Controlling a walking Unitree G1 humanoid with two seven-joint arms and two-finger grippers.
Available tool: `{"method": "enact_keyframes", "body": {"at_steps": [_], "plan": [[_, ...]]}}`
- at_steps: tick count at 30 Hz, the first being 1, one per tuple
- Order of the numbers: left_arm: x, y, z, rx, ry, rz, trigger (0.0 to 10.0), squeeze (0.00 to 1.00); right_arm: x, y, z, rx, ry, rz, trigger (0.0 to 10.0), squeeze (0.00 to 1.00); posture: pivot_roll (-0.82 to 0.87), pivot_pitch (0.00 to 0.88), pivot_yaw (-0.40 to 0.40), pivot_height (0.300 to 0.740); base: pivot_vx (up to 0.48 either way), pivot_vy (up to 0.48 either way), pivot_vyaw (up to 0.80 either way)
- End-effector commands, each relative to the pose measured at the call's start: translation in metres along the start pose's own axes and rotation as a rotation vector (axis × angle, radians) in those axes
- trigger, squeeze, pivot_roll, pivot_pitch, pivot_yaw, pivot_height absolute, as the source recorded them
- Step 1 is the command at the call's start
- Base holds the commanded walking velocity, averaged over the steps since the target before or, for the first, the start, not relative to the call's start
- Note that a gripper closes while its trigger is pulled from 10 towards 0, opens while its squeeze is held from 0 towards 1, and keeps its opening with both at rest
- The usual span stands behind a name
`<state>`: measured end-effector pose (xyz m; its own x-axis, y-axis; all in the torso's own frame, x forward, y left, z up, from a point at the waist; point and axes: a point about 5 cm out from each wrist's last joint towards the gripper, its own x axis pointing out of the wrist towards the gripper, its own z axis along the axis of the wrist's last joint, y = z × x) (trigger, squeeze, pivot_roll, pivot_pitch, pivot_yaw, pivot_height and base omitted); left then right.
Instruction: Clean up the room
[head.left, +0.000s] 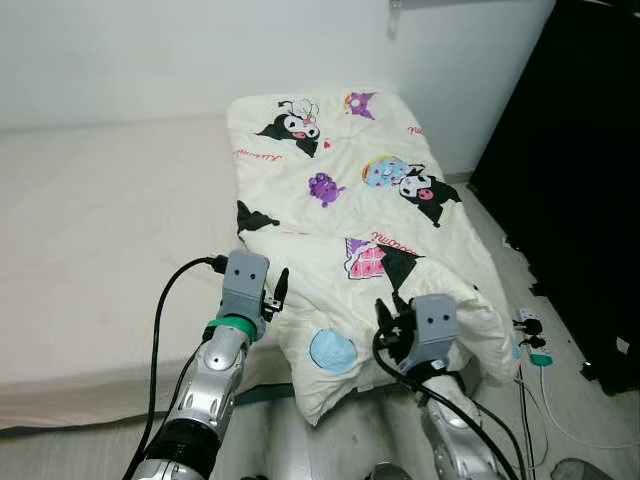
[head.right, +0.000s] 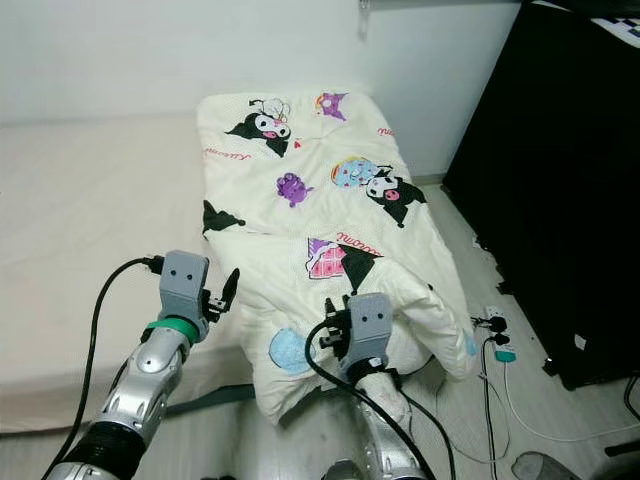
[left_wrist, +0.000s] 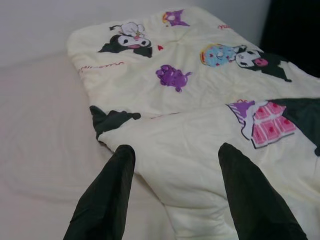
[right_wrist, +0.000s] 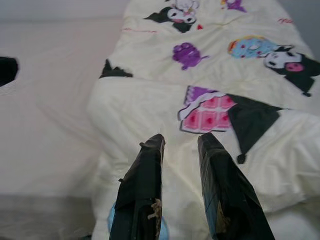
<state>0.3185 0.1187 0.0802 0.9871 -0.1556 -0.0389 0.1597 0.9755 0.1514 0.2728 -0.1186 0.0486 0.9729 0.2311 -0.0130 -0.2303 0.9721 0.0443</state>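
A cream comforter (head.left: 340, 190) printed with cartoon characters lies along the right side of the bed, on the bare beige mattress (head.left: 100, 260); its near end is doubled back on itself in a thick fold, and a corner droops over the foot of the bed toward the floor, where cables and a power strip (head.left: 530, 330) lie beside a black wardrobe (head.left: 580, 170). The left gripper (left_wrist: 172, 190) hovers just above the fold's left edge with its fingers spread wide and nothing between them. The right gripper (right_wrist: 180, 185) hangs over the near fold with its fingers only narrowly apart, also empty. The comforter looks soft, puffy and light but bulky, so it will likely sag and slide rather than hold a shape. The best holds appear to be the thick folded edge or a corner, pinched deep enough to gather all layers.
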Motion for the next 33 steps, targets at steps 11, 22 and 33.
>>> {"method": "enact_keyframes", "body": {"at_steps": [11, 22, 33], "plan": [[-0.001, 0.003, -0.013, 0.014, 0.045, 0.016, 10.0, 0.0, 0.003, 0.003, -0.003, -0.005, -0.015, -0.009, 10.0, 0.0, -0.14, 0.025, 0.094, 0.74, 0.0, 0.0, 0.0], [-0.024, 0.07, -0.053, -0.005, 0.242, 0.115, 10.0, 0.0, -0.009, -0.038, 0.002, -0.11, -0.053, -0.133, 10.0, 0.0, -0.09, 0.031, 0.028, 0.74, 0.0, 0.0, 0.0], [-0.026, 0.047, -0.048, -0.029, 0.143, 0.105, 10.0, 0.0, 0.01, -0.036, 0.018, -0.17, -0.073, -0.006, 10.0, 0.0, -0.06, 0.02, -0.091, 0.74, 0.0, 0.0, 0.0]]}}
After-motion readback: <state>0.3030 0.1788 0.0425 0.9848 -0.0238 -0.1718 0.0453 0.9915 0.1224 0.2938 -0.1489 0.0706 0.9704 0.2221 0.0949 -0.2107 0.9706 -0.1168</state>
